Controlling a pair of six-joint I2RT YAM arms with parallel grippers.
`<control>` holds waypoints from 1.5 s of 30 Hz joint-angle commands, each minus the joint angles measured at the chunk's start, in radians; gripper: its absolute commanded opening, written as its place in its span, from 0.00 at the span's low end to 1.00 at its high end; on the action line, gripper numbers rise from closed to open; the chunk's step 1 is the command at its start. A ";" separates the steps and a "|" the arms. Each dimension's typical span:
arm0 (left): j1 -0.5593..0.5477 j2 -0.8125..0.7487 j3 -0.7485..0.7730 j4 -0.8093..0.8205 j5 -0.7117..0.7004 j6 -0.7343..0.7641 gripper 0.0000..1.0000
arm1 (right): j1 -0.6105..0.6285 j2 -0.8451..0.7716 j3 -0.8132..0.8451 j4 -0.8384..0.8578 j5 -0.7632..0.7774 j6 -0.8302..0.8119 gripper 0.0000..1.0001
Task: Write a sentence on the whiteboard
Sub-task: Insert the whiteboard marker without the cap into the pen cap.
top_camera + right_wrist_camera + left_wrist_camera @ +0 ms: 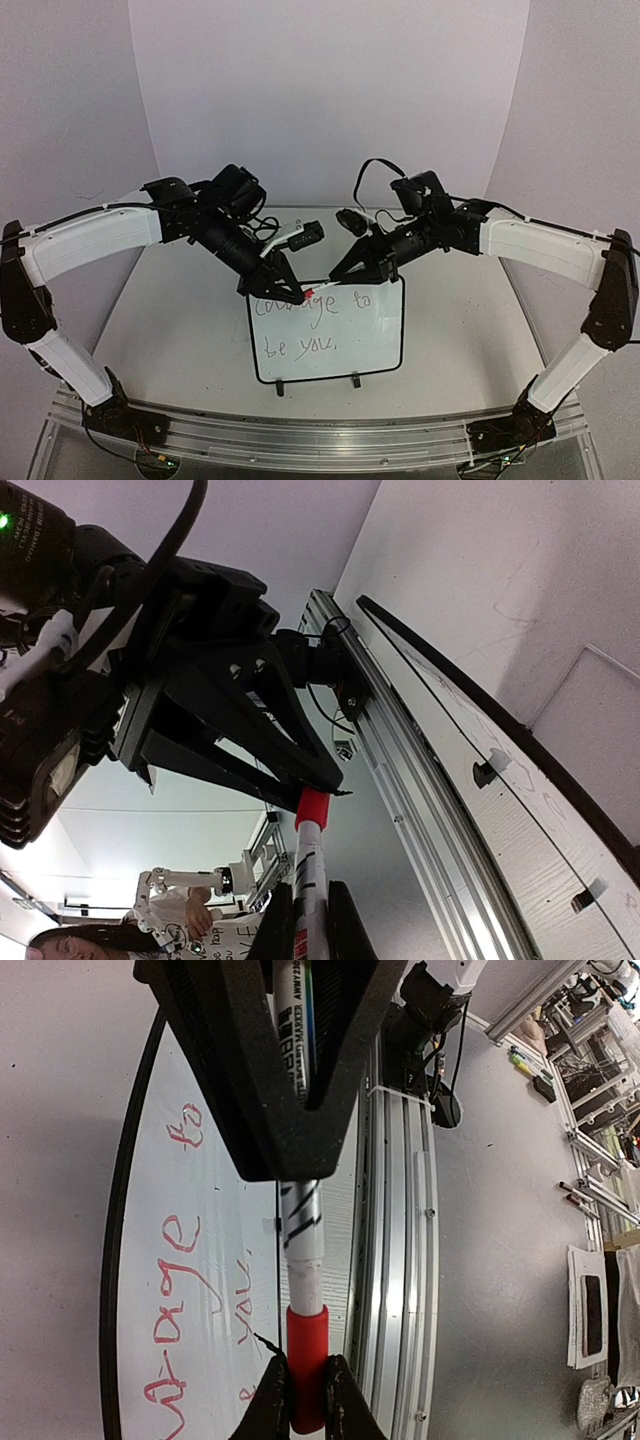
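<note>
The whiteboard (370,345) stands upright at the table's near middle, two black feet on its bottom edge. The sentence (300,325) reads "Courage to be you," in two lines; it looks red in the left wrist view (175,1260). A white marker (327,287) is held level above the middle of the board's top edge. My left gripper (296,294) is shut on its red cap (308,1360). My right gripper (342,274) is shut on the marker's barrel (312,880). The cap (312,807) sits on the marker's end. My arms hang just above "Courage".
An aluminium rail (300,435) runs along the table's near edge, with both arm bases bolted to it. A white backdrop (320,90) closes off the far side. Cables (375,170) loop above the right wrist.
</note>
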State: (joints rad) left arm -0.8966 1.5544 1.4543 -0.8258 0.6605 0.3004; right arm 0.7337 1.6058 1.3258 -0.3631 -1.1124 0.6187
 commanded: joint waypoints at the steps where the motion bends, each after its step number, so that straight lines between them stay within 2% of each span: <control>1: -0.020 0.020 0.067 0.025 0.043 0.020 0.00 | 0.027 0.033 0.004 0.004 0.003 -0.029 0.00; 20: -0.056 0.058 0.104 0.065 0.044 0.010 0.00 | 0.102 0.076 0.009 -0.013 0.005 -0.060 0.00; 40: -0.062 0.003 0.079 0.283 0.016 -0.038 0.00 | 0.165 0.106 0.033 -0.008 -0.012 -0.067 0.00; 45: -0.062 0.005 0.087 0.249 0.001 -0.025 0.00 | 0.163 0.064 0.043 -0.011 0.066 -0.086 0.00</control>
State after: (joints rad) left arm -0.9486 1.6107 1.4769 -0.9257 0.6350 0.2608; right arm 0.8139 1.6711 1.3326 -0.4151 -1.0848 0.5667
